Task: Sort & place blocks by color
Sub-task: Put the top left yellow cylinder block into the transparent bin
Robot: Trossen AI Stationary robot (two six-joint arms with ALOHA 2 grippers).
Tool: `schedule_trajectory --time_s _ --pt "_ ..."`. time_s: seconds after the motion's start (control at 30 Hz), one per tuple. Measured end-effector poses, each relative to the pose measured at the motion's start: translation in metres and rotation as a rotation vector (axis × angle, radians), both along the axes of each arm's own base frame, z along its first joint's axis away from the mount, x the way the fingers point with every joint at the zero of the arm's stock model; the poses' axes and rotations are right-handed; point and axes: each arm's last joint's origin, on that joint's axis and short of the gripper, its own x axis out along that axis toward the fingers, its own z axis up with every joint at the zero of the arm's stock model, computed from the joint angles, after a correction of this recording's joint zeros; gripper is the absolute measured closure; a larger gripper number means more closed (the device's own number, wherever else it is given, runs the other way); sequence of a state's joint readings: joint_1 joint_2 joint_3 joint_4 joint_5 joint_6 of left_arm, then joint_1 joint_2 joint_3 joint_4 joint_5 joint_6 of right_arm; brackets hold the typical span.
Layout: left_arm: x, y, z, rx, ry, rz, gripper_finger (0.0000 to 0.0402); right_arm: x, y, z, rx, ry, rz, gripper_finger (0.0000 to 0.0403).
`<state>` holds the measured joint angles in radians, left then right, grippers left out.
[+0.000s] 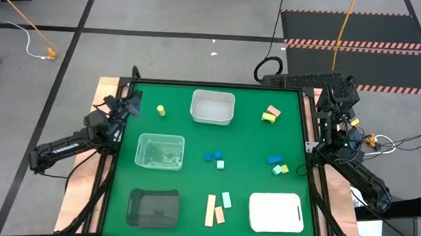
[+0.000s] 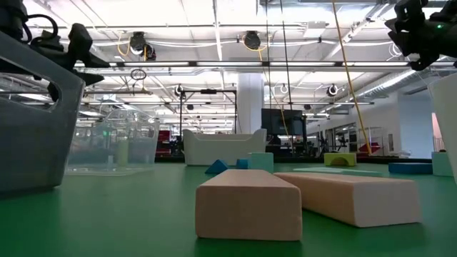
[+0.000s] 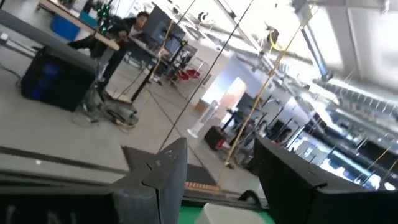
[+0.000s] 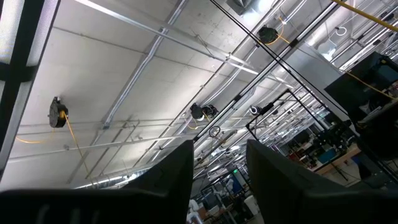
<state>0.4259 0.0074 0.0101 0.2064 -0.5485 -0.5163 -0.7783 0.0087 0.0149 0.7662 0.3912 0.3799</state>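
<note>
The blocks lie scattered on the green table. A yellow one rests at the far left, and a pink and a yellow-green one at the far right. Blue and mint ones lie mid-table, with a small cluster to their right. Two tan bars and a mint bar lie flat near the front edge. My left gripper hangs raised at the far left corner, open and holding nothing. My right gripper is raised at the far right corner, tipped upward, also open.
A white tray stands at the far middle, a clear tray at the left, a dark tray at the near left and a white tray at the near right. Cables run along the right table edge.
</note>
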Motion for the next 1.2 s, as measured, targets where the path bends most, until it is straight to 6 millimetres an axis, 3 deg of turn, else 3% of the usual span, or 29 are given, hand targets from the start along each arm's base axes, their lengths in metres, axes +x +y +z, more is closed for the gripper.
schedule_trajectory --time_s 0.53,0.77,0.93,1.2 --pt "0.001 -0.001 0.000 0.016 0.024 -0.046 0.0215 0.000 0.000 0.000 0.000 0.000 0.000 0.0264" --pt "0.002 -0.005 0.011 0.208 0.065 -0.156 0.0215 0.000 0.000 0.000 0.000 0.000 0.000 0.0264" --pt "0.002 -0.005 0.020 0.189 0.076 -0.161 0.0215 0.000 0.000 0.000 0.000 0.000 0.000 0.0264" --pt "0.010 -0.001 0.050 0.098 0.254 -0.180 0.0215 0.000 0.000 0.000 0.000 0.000 0.000 0.0264"
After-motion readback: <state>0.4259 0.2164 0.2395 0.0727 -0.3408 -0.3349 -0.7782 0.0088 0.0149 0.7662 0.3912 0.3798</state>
